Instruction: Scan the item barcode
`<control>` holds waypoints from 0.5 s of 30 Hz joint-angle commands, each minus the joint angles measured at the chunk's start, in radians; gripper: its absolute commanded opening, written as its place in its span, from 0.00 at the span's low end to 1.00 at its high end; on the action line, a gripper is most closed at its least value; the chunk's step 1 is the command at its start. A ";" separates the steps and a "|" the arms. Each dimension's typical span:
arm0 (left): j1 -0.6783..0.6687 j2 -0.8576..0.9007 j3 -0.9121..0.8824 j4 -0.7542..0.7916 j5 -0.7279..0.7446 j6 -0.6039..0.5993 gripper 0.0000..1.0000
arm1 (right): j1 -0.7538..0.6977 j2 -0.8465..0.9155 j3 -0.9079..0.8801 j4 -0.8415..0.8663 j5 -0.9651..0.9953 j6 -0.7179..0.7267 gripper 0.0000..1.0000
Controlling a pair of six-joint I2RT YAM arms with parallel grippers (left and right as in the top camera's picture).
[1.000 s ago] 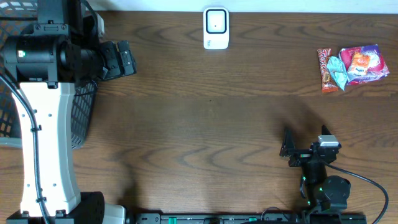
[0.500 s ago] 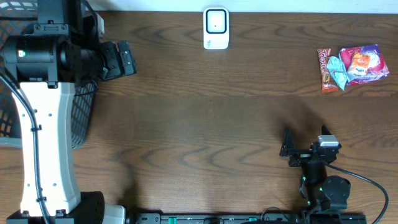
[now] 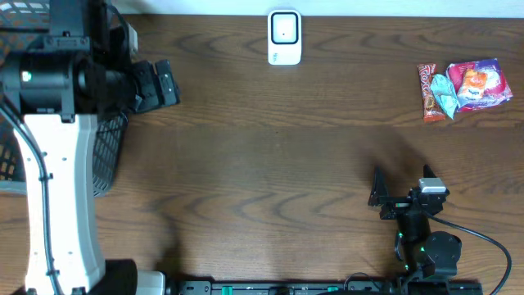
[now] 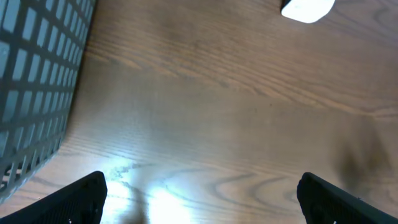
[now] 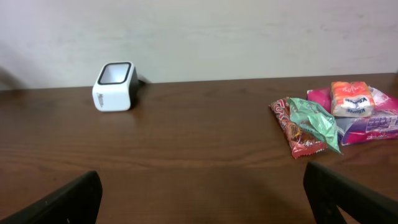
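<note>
The fingers (image 4: pixel 81 196) of the left gripper (image 4: pixel 205 208) are seen wide apart at the two lower corners of the left wrist view. Nothing is held between them and nothing is touched; only bare table (image 3: pixel 270 147) is seen below. The fingers (image 5: pixel 62 202) of the right gripper (image 5: pixel 202 208) are spread just as wide, and they too are empty and touch nothing.

The items to be scanned are found at the far right of the table, as a small heap of snack packets (image 3: pixel 463 88). A long red-brown packet (image 5: pixel 297 132) is laid at the left of the heap, and a green packet (image 5: pixel 314 121) lies across it. To the right of these a pink and purple packet (image 5: pixel 373 115) is placed, with a small orange and white pack (image 5: pixel 351 98) on top of it. No barcode can be made out on any of them. The white scanner (image 3: pixel 284 37), with its dark window, is set at the far edge near the middle, well apart from the heap.

The left arm (image 3: pixel 61 188) is stretched along the left side of the table from the near edge to the far side, and its black wrist is turned to the right, above the rim of a dark mesh basket (image 3: pixel 106 156). The right arm (image 3: pixel 426 246) is folded low over its base at the near right, with its gripper pointed to the far side, so that the scanner and the packets are seen ahead of it, well apart from it.
</note>
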 commanded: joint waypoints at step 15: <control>-0.009 -0.647 -0.896 0.577 0.052 0.098 0.98 | 0.010 -0.006 -0.002 -0.004 0.012 -0.012 0.99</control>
